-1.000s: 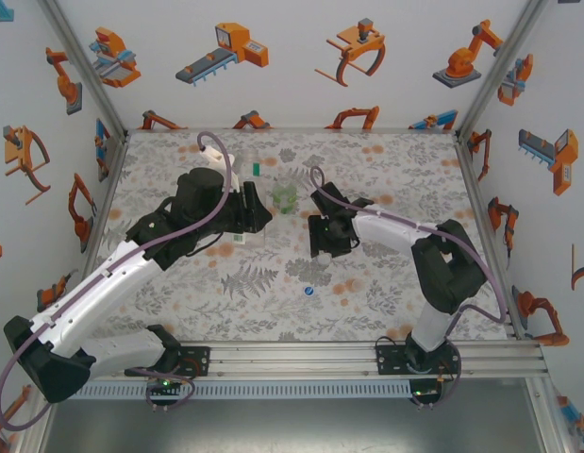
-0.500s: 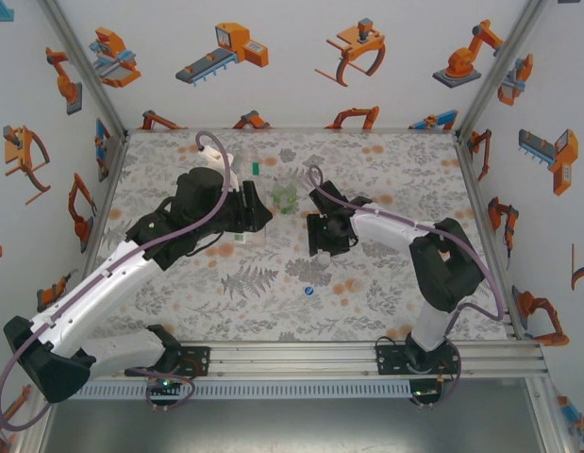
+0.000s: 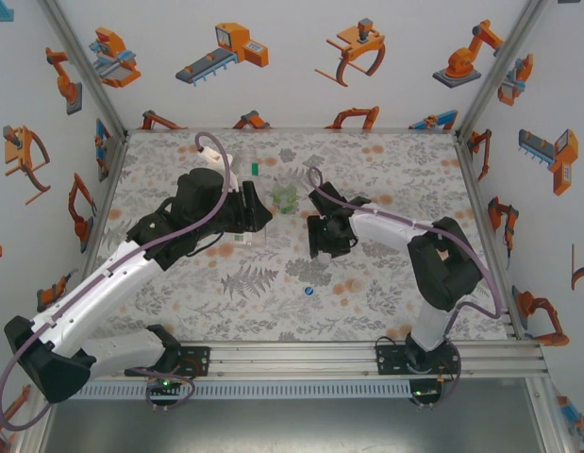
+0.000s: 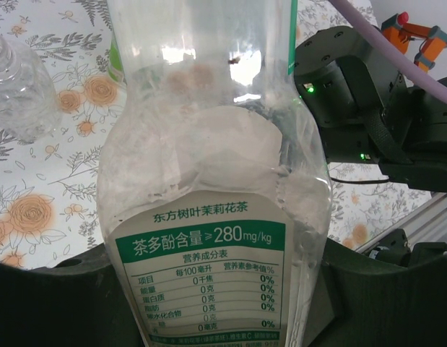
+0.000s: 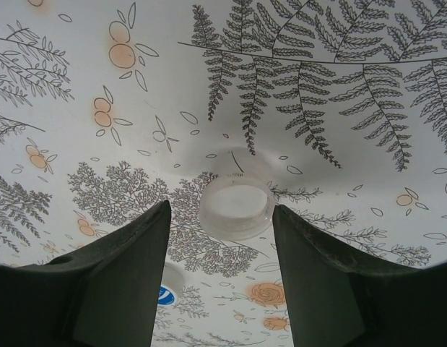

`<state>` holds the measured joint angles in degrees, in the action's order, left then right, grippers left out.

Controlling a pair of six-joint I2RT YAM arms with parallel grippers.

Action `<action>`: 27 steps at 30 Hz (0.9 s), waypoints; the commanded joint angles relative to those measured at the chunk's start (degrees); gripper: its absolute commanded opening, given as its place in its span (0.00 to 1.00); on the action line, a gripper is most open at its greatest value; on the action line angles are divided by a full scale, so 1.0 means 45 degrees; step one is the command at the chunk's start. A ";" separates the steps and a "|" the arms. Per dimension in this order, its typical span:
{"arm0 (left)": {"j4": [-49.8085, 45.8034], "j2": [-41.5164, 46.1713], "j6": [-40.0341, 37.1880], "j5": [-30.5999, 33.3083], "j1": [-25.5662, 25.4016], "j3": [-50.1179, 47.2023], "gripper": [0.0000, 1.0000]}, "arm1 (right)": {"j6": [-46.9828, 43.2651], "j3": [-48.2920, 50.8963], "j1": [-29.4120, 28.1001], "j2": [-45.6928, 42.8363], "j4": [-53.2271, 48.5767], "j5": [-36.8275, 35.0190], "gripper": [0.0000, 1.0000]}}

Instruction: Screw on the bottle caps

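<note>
Centrally, white cap lay flat on counter just ahead, between parted jaws of right gripper, apparently open side up; right arm nearer; left gripper jaws clamped green-labelled bottle.

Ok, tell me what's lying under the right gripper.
Beneath the open right gripper, a white cap lies on the floral tablecloth, between the fingers and untouched. A blue cap peeks out nearer the camera, and one finger covers the rest of it.
</note>
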<state>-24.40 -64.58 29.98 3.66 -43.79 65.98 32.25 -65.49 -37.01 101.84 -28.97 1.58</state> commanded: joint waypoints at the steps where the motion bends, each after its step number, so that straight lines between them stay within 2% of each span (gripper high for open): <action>1: 0.0305 0.0239 0.0172 0.0012 0.0056 -0.0103 0.00 | -0.0096 -0.0373 -0.0134 0.0268 -0.0300 -0.0250 0.56; 7: 0.0286 0.0249 0.0194 0.0036 0.0068 -0.0090 0.00 | 0.0006 -0.0261 -0.0134 0.0356 -0.0165 -0.0101 0.56; 12: 0.0249 0.0277 0.0234 0.0029 0.0102 -0.0098 0.00 | 0.0229 -0.0068 -0.0134 0.0454 0.0060 0.0045 0.52; 17: 0.0236 0.0302 0.0270 0.0046 0.0121 -0.0091 0.00 | 0.0594 0.0139 -0.0134 0.0460 0.0453 0.0350 0.39; 21: 0.0228 0.0302 0.0254 0.0047 0.0129 -0.0119 0.00 | 0.0734 0.0169 -0.0105 0.0363 0.0670 0.0520 0.23; 24: 0.0236 0.0298 0.0272 0.0029 0.0130 -0.0103 0.00 | 0.0941 0.0175 0.0055 0.0289 0.1072 0.1274 0.14; 27: 0.0285 0.0298 0.0321 0.0032 0.0159 -0.0140 0.00 | 0.1598 0.0718 0.0466 0.0039 0.2517 0.2712 0.09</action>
<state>-24.43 -64.58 30.65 3.66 -43.40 65.95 36.32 -64.31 -36.42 103.48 -22.90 7.94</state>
